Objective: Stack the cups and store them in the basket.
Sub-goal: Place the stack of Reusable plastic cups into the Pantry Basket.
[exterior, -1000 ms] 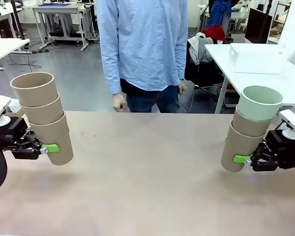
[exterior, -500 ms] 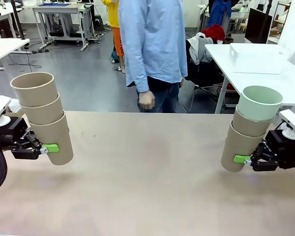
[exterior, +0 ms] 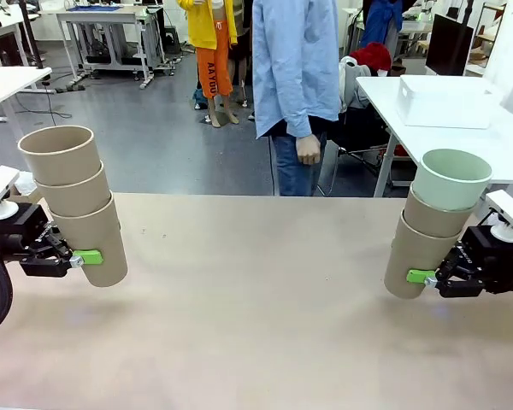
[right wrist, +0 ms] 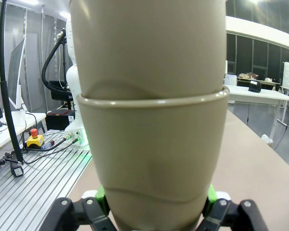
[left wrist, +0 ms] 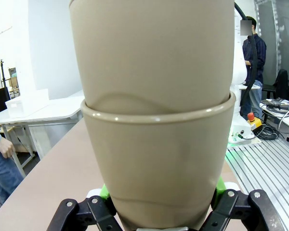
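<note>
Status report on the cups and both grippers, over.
Left gripper shut on tan stack. Right gripper shut on mint-topped stack. Basket on the side table, far right. Person beyond far edge.

Grey floor [exterior: 137, 128] behind tan tabletop [exterior: 256, 325]. White table [exterior: 509, 145] far right, second table [exterior: 4, 84] at left edge. Workbench [exterior: 103, 15] w/ metal legs back left. Dark monitor [exterior: 449, 43] top right. Chair [exterior: 352, 128] w/ clothes by right table.

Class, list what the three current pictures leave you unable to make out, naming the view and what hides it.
- Front view: inside of the basket, hidden by its near wall.
- Left wrist view: top of the left stack, cut off by the top edge; the stack hides the tips of the left claw.
- Right wrist view: top of the right stack, likewise cut off; the stack hides the tips of the right claw.
</note>
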{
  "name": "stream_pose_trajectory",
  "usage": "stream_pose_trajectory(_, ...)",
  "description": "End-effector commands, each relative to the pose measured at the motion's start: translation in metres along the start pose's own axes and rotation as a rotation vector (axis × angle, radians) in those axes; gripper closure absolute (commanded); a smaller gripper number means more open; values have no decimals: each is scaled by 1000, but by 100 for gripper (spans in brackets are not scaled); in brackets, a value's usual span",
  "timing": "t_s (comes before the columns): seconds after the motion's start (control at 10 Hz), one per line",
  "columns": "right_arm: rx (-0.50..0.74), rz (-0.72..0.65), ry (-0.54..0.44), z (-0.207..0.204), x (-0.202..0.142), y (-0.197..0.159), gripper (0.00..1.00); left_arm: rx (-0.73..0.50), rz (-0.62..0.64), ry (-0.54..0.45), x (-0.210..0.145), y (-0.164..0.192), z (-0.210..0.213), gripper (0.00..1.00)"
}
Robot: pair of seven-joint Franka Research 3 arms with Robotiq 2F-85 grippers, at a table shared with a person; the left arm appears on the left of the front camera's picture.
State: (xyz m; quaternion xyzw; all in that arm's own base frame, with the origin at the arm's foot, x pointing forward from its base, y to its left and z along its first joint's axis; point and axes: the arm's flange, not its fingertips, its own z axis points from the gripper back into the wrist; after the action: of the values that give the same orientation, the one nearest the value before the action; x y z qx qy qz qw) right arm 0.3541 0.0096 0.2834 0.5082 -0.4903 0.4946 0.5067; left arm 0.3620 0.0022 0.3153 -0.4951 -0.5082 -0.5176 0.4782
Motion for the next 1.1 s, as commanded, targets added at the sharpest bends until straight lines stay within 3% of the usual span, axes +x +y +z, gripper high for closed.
stream_pose_trajectory(0.0, -15, 10, -13, -3, 4, -3, 17, -3, -9, -5, 3, 0, 0, 15)
stream_pose_trajectory(1.0, -15, 10, -13, -3, 4, -3, 17, -3, -9, -5, 3, 0, 0, 15)
